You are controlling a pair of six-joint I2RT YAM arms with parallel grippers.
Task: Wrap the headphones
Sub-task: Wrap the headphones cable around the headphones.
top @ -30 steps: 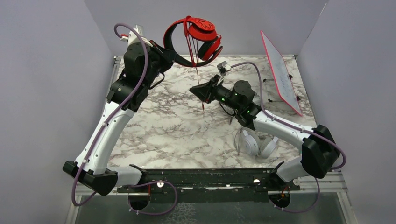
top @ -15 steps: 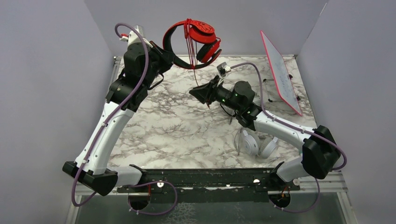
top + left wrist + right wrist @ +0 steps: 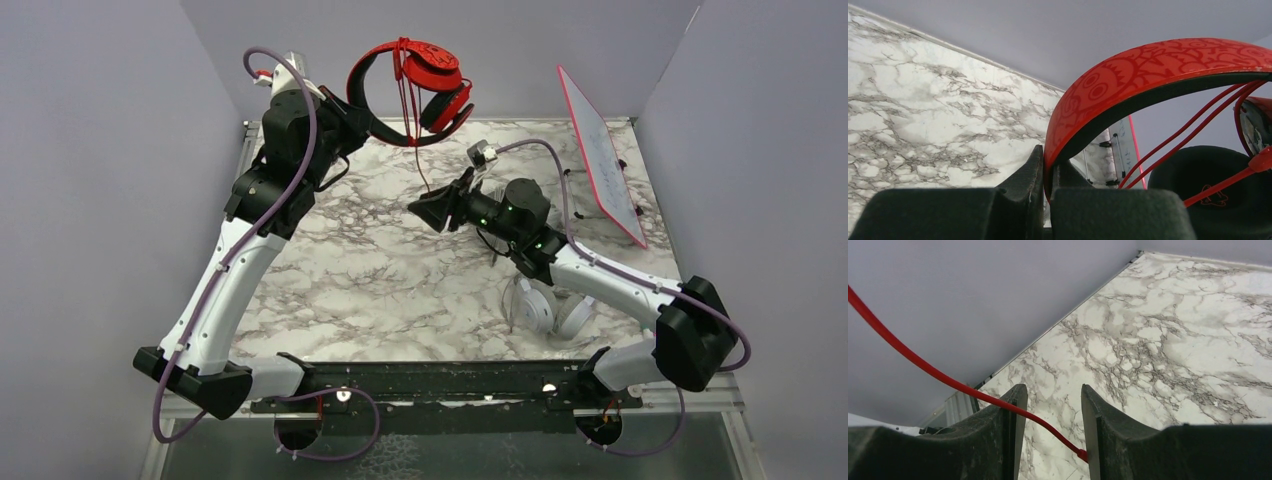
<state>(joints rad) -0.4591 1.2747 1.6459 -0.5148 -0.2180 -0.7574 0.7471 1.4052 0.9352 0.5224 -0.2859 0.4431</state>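
The red-and-black headphones hang in the air at the back, above the marble table. My left gripper is shut on their patterned red headband, which is pinched between the fingers. Red cable is looped over the band beside a black ear cup. A loose cable end dangles down to my right gripper. That gripper is open; the red cable lies slack across its left finger, with the tip near the right finger. White headphones lie under the right arm.
A red-edged white board leans at the back right. Grey walls close in the table on the left, the back and the right. The arms' bases sit on a black rail at the near edge.
The right gripper has opened and let go of the red cable, whose hanging end now reaches less far down. The left arm has held the headphones still.
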